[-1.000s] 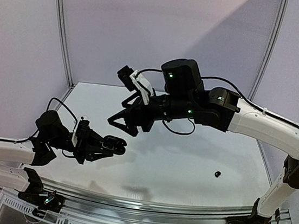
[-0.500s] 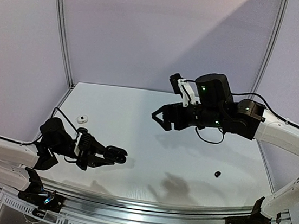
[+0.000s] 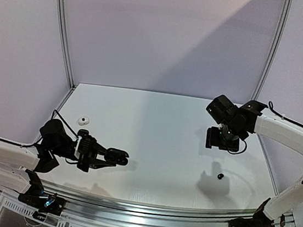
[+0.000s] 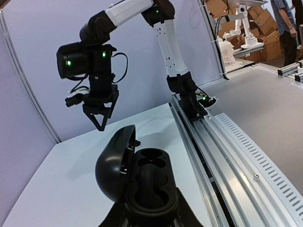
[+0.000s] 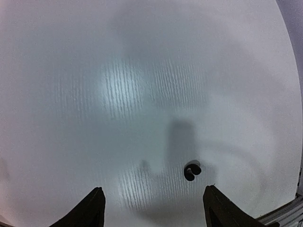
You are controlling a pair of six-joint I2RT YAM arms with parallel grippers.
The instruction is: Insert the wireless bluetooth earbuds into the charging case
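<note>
Right wrist view: the black earbud (image 5: 192,171) lies on the table (image 5: 94,71) in its front right part, seen between the fingertips of the wide-open right gripper (image 5: 154,194). Move over it first, then go down slowly. The left gripper (image 4: 150,215) holds the open charging case (image 4: 147,182).

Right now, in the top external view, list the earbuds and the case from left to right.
whitish earbud → charging case → black earbud
</note>
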